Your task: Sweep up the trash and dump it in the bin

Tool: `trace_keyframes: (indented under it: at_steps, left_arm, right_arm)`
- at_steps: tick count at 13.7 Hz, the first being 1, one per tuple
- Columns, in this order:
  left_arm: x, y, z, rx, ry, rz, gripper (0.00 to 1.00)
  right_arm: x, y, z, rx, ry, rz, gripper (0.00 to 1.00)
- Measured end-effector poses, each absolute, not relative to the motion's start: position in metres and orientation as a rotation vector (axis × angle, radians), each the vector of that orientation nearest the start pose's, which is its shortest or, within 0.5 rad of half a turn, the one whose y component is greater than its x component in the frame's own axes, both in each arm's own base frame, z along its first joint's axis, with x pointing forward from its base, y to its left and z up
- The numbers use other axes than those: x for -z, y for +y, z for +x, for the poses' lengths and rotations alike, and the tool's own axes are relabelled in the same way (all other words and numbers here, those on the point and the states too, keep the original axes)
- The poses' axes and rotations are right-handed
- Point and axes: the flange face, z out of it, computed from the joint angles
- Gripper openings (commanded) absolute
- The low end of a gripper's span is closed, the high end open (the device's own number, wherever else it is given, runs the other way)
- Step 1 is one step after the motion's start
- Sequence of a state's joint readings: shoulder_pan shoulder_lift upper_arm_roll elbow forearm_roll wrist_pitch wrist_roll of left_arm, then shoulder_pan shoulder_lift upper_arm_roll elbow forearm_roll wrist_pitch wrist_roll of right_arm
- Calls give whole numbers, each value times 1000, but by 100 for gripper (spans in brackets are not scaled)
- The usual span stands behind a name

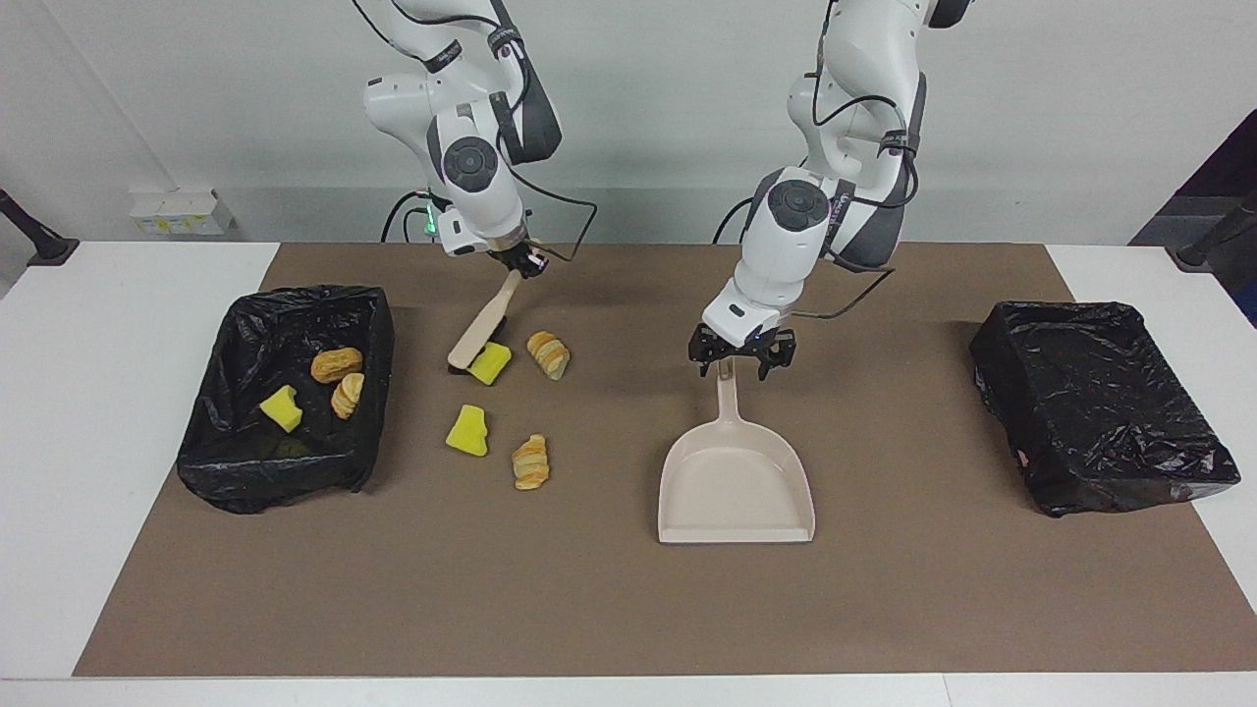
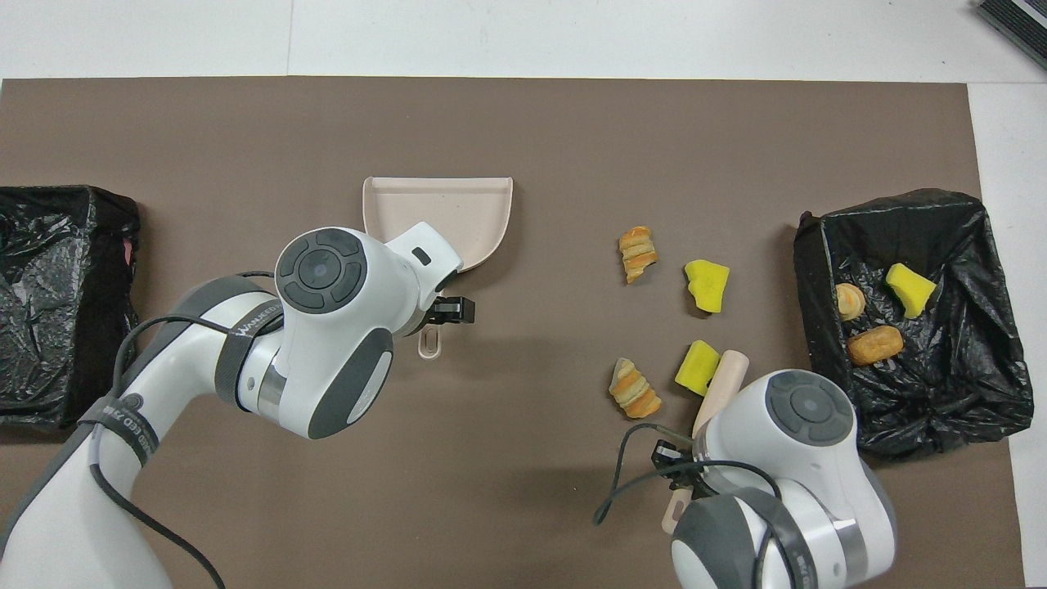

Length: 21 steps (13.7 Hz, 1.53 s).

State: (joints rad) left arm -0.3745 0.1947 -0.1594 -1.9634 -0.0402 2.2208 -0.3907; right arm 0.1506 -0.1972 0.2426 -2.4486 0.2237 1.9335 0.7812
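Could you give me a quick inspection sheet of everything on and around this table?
Surface: brown mat on a white table.
Job's things: four trash bits on the mat; three in one bin; other bin shows none.
Clutter: nothing seen.
End effectors: right end effector shut on the brush, bristles against a yellow bit; left end effector open at the dustpan handle.
Cables: black cables on both arms.
Surroundings: white wall, socket box.

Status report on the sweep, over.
Right gripper shut on brush, at yellow sponge chunk. Left gripper open over dustpan handle. Nothing blocking.
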Motion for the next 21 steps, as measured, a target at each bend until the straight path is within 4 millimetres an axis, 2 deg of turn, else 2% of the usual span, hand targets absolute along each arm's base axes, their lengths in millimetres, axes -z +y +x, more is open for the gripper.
trace_keyframes:
  at_steps: [3, 4, 6, 7, 8, 9, 10, 13, 16, 19, 21]
  left_arm:
    - [-380, -303, 522, 63, 219, -3222, 99]
    - [-377, -304, 523, 71, 221, -3225, 83]
    - [-369, -304, 524, 67, 224, -3226, 79]
    - [-366, -305, 524, 62, 229, -3225, 69]
    - [-364, -306, 524, 57, 231, -3225, 51]
    - [-363, -306, 524, 55, 231, -3224, 14]
    - [-362, -306, 524, 53, 231, -3224, 0]
    - [-362, -306, 525, 56, 244, -3221, 0]
    - [-362, -303, 527, 95, 413, -3152, 0]
    - [-365, -288, 535, 99, 663, -3045, 0]
    - [-374, -266, 547, 50, 831, -2983, 0]
  right_arm:
    - [-350, 200, 431, -546, 849, -2988, 0]
    - [-346, 212, 445, -543, 864, -2967, 0]
    - [-341, 237, 469, -543, 877, -2934, 0]
    - [-346, 246, 483, -534, 874, -2920, 0]
    - [-353, 253, 496, -544, 861, -2913, 0]
    - [-360, 257, 505, -568, 850, -2912, 0]
    - [-366, 258, 510, -596, 843, -2915, 0]
    - [-387, 252, 503, -692, 828, -2940, 0]
    - [-411, 246, 475, -790, 899, -2972, 0]
    - [-410, 263, 434, -815, 985, -3016, 0]
    - [-398, 277, 406, -760, 1004, -3033, 0]
